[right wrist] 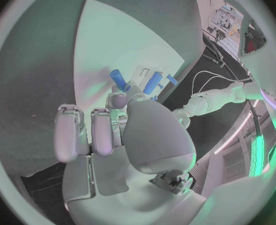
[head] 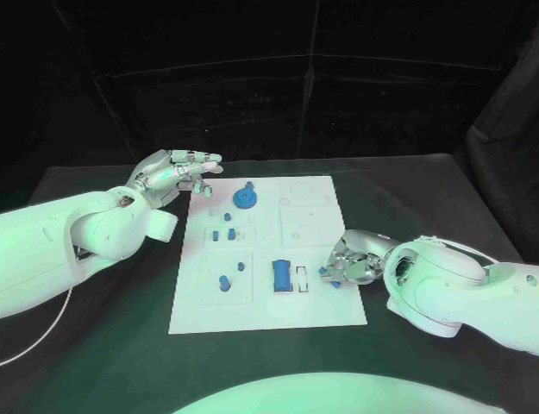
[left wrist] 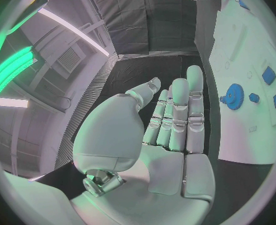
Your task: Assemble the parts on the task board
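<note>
- Small blue cylindrical part at the right edge of the white flat task board, right at the fingertips of the silver right hand; touching or merely close, impossible to say.
- Right hand curled high over that board edge, thumb and one finger drawn toward the part, other fingers bent in; grip cannot be confirmed, so best treated as uncertain.
- Likely failure: a weak or off-centre pinch, letting the round part roll out and off the board edge onto the black bench.
- Second risk: a tilted part jamming at the mouth of its seat on the board instead of dropping in; pushing harder would probably shift the whole board.
- Blue rectangular block just inboard of the right hand on the board, beside a pale slot; easily knocked by the curled fingers on any low sweep toward the board's middle.
- Blue toothed gear near the board's far edge, well apart from the right hand, at little risk for now.
- Left hand beyond the board's far left corner, fingers stretched out, holding nothing; not steadying the board, hence the sliding risk.
</note>
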Tool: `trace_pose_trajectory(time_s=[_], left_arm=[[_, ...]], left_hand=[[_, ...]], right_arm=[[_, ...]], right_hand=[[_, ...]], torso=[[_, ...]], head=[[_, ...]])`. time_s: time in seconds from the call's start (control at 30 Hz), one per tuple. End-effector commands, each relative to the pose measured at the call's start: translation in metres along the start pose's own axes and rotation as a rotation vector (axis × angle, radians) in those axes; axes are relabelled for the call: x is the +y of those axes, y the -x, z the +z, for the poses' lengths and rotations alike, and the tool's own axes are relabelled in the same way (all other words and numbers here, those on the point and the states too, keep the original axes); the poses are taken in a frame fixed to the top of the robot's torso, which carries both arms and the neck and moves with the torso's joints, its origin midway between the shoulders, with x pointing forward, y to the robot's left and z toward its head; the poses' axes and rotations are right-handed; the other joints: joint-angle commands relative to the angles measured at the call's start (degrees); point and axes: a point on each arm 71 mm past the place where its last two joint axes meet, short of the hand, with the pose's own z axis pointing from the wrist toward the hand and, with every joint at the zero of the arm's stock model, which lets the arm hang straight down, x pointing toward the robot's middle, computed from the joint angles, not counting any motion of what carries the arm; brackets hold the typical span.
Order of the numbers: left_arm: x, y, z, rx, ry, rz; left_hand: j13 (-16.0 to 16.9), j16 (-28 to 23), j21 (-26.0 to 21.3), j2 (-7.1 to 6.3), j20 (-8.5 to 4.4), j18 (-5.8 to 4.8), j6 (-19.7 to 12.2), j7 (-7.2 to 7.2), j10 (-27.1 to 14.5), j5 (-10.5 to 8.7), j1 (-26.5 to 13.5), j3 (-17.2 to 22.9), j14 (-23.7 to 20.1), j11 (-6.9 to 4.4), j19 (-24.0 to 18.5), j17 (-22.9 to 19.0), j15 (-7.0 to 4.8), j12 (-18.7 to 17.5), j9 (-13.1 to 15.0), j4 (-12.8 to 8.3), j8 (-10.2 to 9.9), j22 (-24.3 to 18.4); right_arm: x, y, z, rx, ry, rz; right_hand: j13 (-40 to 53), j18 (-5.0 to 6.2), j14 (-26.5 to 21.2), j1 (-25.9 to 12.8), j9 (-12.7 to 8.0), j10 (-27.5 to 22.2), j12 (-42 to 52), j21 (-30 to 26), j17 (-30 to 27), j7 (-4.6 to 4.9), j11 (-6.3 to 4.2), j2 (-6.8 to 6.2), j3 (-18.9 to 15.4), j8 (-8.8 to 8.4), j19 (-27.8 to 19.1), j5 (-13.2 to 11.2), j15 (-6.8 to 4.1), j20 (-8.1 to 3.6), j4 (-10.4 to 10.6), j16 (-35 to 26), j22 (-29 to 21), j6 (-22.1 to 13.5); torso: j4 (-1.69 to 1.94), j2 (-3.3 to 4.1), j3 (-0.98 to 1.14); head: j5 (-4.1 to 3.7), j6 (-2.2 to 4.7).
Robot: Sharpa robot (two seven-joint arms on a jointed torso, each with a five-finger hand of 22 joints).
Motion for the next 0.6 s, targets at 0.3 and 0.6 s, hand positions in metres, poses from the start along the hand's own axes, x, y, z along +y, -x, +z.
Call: trace_pose_trajectory(time_s=[0.3,0.6], left_arm=[[-0.001,-0.002,0.000,0.013,-0.005,-0.008],[-0.001,-0.002,0.000,0.014,-0.005,-0.008]], left_hand=[[-0.06,-0.08,-0.36,0.18,0.16,0.77,-0.31,0.10,-0.33,-0.17,0.50,-0.23,-0.31,0.04,-0.28,-0.08,-0.03,0.16,-0.07,-0.10,0.24,-0.05],[-0.06,-0.08,-0.36,0.18,0.16,0.77,-0.31,0.10,-0.33,-0.17,0.50,-0.23,-0.31,0.04,-0.28,-0.08,-0.03,0.16,-0.07,-0.10,0.24,-0.05]], right_arm=[[0.007,-0.005,0.002,0.026,-0.032,0.168],[0.016,-0.009,0.010,0.028,-0.017,0.155]], right_hand=[[0.64,-0.32,3.73,-3.69,0.70,1.03,0.82,0.64,1.50,-0.20,0.12,-2.72,2.05,-0.15,0.81,3.06,-0.18,-0.25,1.62,0.69,6.54,1.73],[1.06,-0.40,3.86,-5.62,1.06,1.63,1.32,0.85,2.11,-0.50,-0.11,-3.41,2.46,0.06,1.04,5.17,-0.35,-0.38,2.52,1.07,6.87,2.72]], torso=[[0.03,0.00,-0.02],[0.02,0.07,0.00]], head=[[0.20,-0.19],[0.16,-0.20]])
